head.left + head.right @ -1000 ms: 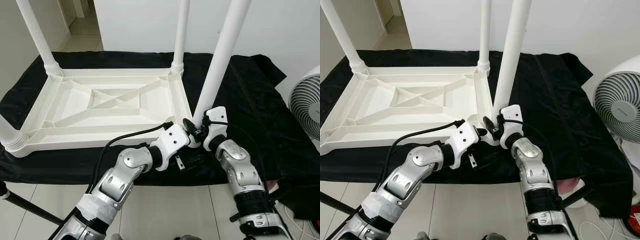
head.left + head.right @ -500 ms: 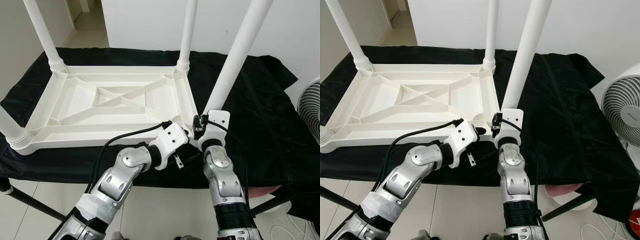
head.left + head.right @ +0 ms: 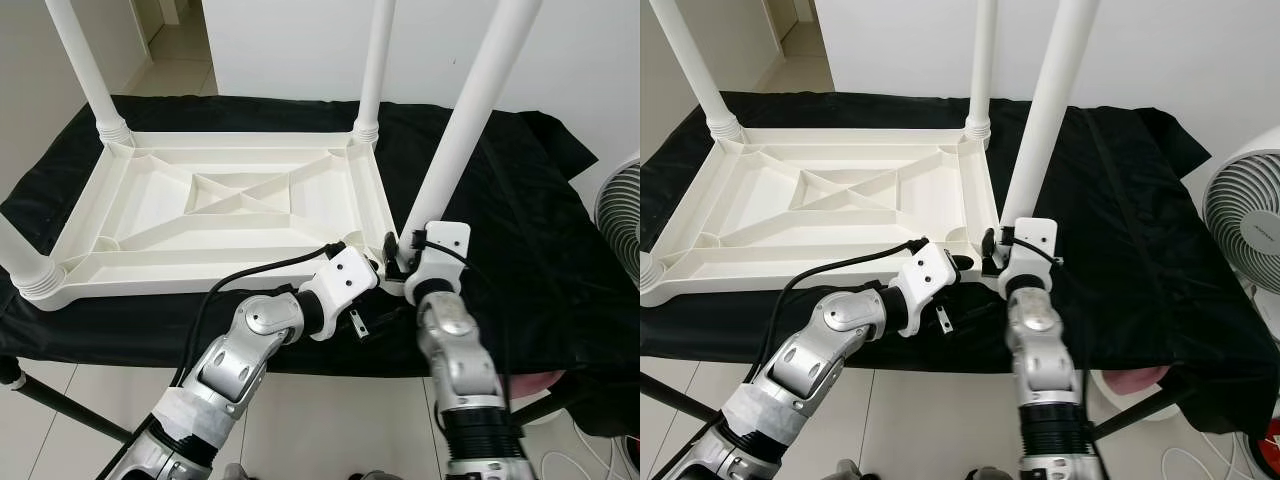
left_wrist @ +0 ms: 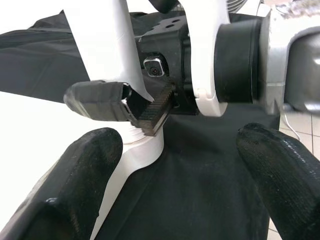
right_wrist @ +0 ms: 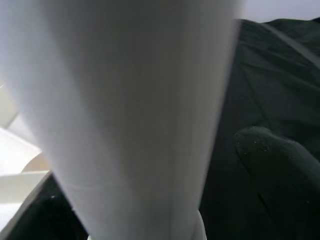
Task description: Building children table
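A white plastic children's table (image 3: 200,285) lies upside down on a black cloth. Its near right leg (image 3: 470,120) rises at a lean from the near right corner. My right gripper (image 3: 400,262) is open around the foot of that leg, just above the corner socket. The right wrist view has the leg (image 5: 125,100) up close, with one finger (image 5: 280,170) beside it. My left gripper (image 4: 180,165) hovers open right next to that corner, empty. Between its spread fingers (image 4: 80,180) I see the right gripper (image 4: 131,107) and its ribbed pad against the white leg.
Three other legs stand upright at the back left (image 3: 85,65), back right (image 3: 372,70) and near left (image 3: 20,260) corners. The black cloth (image 3: 520,220) covers the worktop to its front edge. A white fan (image 3: 1245,215) stands at the right. Tiled floor lies below.
The camera shifted after the oldest frames. Over the last half second my right forearm swung to the right, with the gripper staying at the leg's base. The left arm kept still.
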`<state>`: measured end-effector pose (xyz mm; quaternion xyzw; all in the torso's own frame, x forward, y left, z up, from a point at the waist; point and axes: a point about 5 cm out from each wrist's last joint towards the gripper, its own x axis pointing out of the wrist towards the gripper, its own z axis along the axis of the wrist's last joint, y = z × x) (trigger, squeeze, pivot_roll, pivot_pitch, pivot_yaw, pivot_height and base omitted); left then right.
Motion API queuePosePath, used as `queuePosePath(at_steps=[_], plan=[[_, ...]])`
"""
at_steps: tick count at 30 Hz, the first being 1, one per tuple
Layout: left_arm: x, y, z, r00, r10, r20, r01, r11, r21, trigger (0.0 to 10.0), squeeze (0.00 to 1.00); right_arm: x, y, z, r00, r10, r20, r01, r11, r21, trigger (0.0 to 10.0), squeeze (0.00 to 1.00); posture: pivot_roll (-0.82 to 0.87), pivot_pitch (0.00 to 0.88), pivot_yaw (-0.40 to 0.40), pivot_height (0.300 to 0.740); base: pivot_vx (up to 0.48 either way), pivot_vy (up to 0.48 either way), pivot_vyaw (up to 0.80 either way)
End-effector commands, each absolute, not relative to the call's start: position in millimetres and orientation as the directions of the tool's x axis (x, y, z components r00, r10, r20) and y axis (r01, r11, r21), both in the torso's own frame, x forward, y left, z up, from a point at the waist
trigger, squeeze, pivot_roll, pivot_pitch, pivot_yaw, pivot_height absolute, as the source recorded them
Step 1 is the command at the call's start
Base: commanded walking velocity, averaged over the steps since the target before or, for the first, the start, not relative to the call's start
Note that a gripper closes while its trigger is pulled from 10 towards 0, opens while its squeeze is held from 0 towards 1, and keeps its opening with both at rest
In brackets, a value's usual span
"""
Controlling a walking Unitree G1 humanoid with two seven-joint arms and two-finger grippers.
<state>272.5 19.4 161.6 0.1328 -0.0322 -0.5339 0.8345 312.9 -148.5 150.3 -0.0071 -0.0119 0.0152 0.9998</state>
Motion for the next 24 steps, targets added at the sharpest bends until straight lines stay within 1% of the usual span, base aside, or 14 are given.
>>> queuePosePath(at_steps=[1,3,4,5,6,7,9,10,12,15,17,22,24], plan=[[272.1,19.4,159.5,0.432,-0.897,-0.098,0.882,0.397,0.252,10.0,0.0,315.3,-149.1,147.2,0.994,0.107,-0.007,-0.107,0.994,-0.017,10.0,0.21,-0.14,0.059,0.009,0.74,0.0,0.0,0.0],[272.1,19.3,159.5,0.431,-0.897,-0.098,0.883,0.397,0.252,10.0,0.0,316.3,-151.3,146.3,0.991,0.134,-0.018,-0.135,0.99,-0.034,10.0,0.21,-0.14,0.059,0.009,0.74,0.0,0.0,0.0],[272.5,19.2,159.6,0.43,-0.897,-0.098,0.883,0.396,0.253,10.0,0.0,318.7,-154.0,146.0,0.98,0.197,-0.027,-0.198,0.979,-0.054,10.0,0.0,-0.14,0.056,0.012,0.74,0.0,0.0,0.0],[272.5,19.2,159.6,0.43,-0.897,-0.098,0.883,0.396,0.253,10.0,0.0,318.7,-154.0,146.0,0.98,0.197,-0.027,-0.198,0.979,-0.054,10.0,0.0,-0.14,0.056,0.012,0.74,0.0,0.0,0.0],[272.9,19.1,160.0,0.43,-0.898,-0.097,0.883,0.396,0.253,10.0,0.0,320.8,-155.8,146.1,0.965,0.259,-0.034,-0.261,0.963,-0.065,10.0,0.0,-0.14,0.056,0.012,0.74,0.0,0.0,0.0],[272.9,19.1,160.0,0.43,-0.898,-0.097,0.883,0.396,0.253,10.0,0.0,320.8,-155.8,146.1,0.965,0.259,-0.034,-0.261,0.963,-0.065,10.0,0.0,-0.14,0.056,0.012,0.74,0.0,0.0,0.0],[273.7,18.7,160.8,0.429,-0.898,-0.095,0.883,0.394,0.255,10.0,0.0,324.3,-156.2,151.1,0.913,0.408,-0.026,-0.407,0.901,-0.151,10.0,0.0,-0.14,0.053,0.014,0.74,0.0,0.0,0.0],[273.7,18.7,160.8,0.429,-0.898,-0.095,0.883,0.394,0.255,10.0,0.0,324.3,-156.2,151.1,0.913,0.408,-0.026,-0.407,0.901,-0.151,10.0,0.0,-0.14,0.053,0.014,0.74,0.0,0.0,0.0],[274.2,18.6,161.0,0.427,-0.899,-0.096,0.883,0.391,0.258,10.0,0.0,329.4,-155.8,155.2,0.858,0.513,-0.029,-0.509,0.839,-0.192,10.0,0.0,-0.15,0.046,0.02,0.74,0.0,0.0,0.0],[274.2,18.5,161.2,0.425,-0.9,-0.096,0.884,0.39,0.26,10.0,0.0,333.2,-155.6,156.5,0.838,0.544,-0.034,-0.539,0.819,-0.197,10.0,0.0,-0.15,0.046,0.02,0.74,0.0,0.0,0.0],[274.7,18.8,161.6,0.424,-0.9,-0.098,0.883,0.388,0.264,10.0,0.0,338.5,-153.6,159.6,0.8,0.599,-0.04,-0.592,0.777,-0.216,10.0,0.0,-0.15,0.039,0.024,0.74,0.0,0.0,0.0],[275.3,19.3,162.0,0.425,-0.9,-0.097,0.882,0.388,0.267,10.0,0.0,340.6,-151.3,160.1,0.762,0.645,-0.058,-0.64,0.737,-0.219,10.0,0.0,-0.14,0.03,0.021,0.74,0.0,0.0,0.0],[275.4,19.4,162.2,0.426,-0.9,-0.097,0.882,0.388,0.269,10.0,0.0,341.0,-150.6,159.1,0.746,0.662,-0.072,-0.659,0.719,-0.219,9.8,0.0,-0.14,0.03,0.021,0.74,0.0,0.0,0.0]])
